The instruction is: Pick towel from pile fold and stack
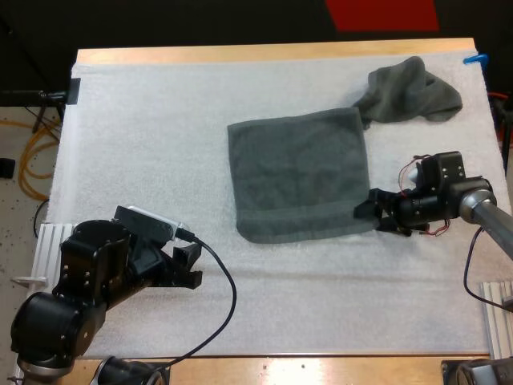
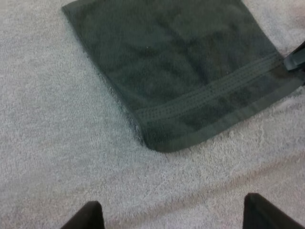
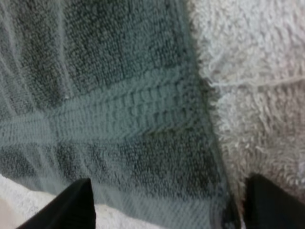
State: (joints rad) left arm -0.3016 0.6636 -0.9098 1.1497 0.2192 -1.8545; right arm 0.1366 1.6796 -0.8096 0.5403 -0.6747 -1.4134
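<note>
White mat (image 1: pixel 144 144) carries a flat towel (image 1: pixel 298 178) at its middle, with a crumpled towel (image 1: pixel 413 90) touching its far right corner. At the flat towel's near right corner sits the right gripper (image 1: pixel 370 210), fingers apart astride the edge; the left gripper (image 1: pixel 188 265) hovers over bare mat near the near left corner, fingers spread wide

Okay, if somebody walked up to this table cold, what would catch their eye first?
A flat towel lies spread in the middle of the white mat, with a crumpled towel at the mat's far right corner. The right claw sits open at the flat towel's near right corner; the left claw hangs open over bare mat at the near left.
</note>
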